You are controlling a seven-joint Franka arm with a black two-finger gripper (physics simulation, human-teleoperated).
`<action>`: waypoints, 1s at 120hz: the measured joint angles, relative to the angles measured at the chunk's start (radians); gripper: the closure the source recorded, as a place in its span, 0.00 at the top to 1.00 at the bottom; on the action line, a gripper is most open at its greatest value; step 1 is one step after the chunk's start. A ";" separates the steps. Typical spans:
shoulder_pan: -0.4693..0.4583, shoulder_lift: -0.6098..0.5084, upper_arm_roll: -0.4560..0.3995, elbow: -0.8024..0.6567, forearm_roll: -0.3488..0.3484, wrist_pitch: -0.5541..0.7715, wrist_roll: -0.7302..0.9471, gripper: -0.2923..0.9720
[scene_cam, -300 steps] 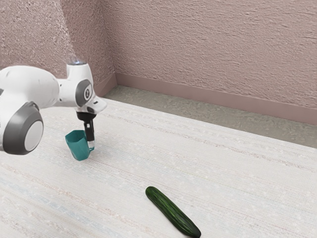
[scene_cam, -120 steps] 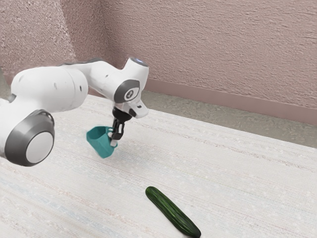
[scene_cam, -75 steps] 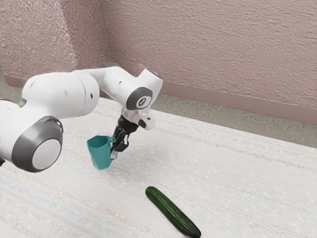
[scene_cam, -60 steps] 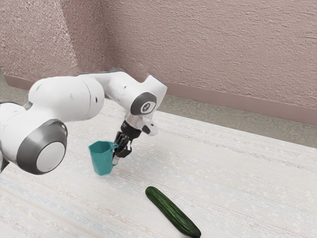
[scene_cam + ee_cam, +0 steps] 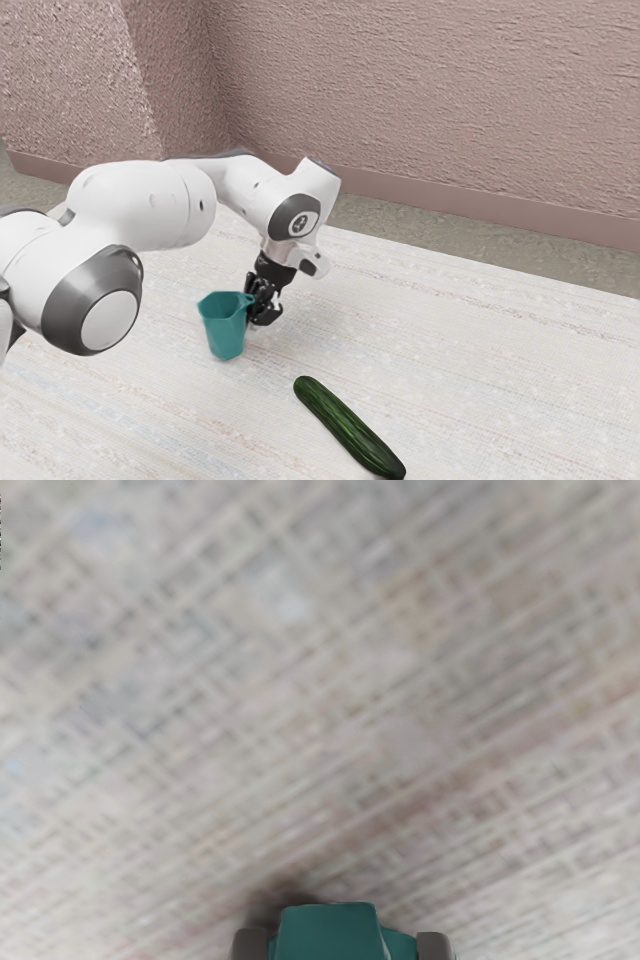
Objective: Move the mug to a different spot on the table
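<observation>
A teal mug [image 5: 226, 323] stands nearly upright on the pale table [image 5: 470, 340], left of centre in the exterior view. My black gripper [image 5: 259, 306] is shut on the mug's right side, at its handle, with the white arm arching in from the exterior view's left. In the wrist view the mug [image 5: 330, 932] shows as a teal block just under the hand, with a dark fingertip [image 5: 247, 945] on either side of it and the table's woven surface [image 5: 320, 680] beyond.
A dark green cucumber [image 5: 348, 425] lies on the table in front of the mug, toward the exterior view's lower right. A pink textured wall [image 5: 450, 90] with a baseboard runs behind the table's far edge.
My arm has carried the mug from the exterior view's far left toward the right and lower, closer to the cucumber. The mug has gone from tilted to almost upright.
</observation>
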 joint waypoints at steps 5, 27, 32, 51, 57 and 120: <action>0.000 -0.001 0.001 0.000 -0.009 0.004 -0.006 0.15; -0.001 0.000 0.008 -0.002 -0.051 0.009 -0.026 0.38; -0.001 0.000 0.009 -0.003 -0.060 0.008 -0.030 0.45; -0.001 0.001 0.011 -0.005 -0.076 0.006 -0.041 0.61; -0.001 0.001 0.012 -0.004 -0.078 0.006 -0.044 0.64; -0.056 -0.284 -0.003 -0.011 -0.120 0.093 -0.053 0.75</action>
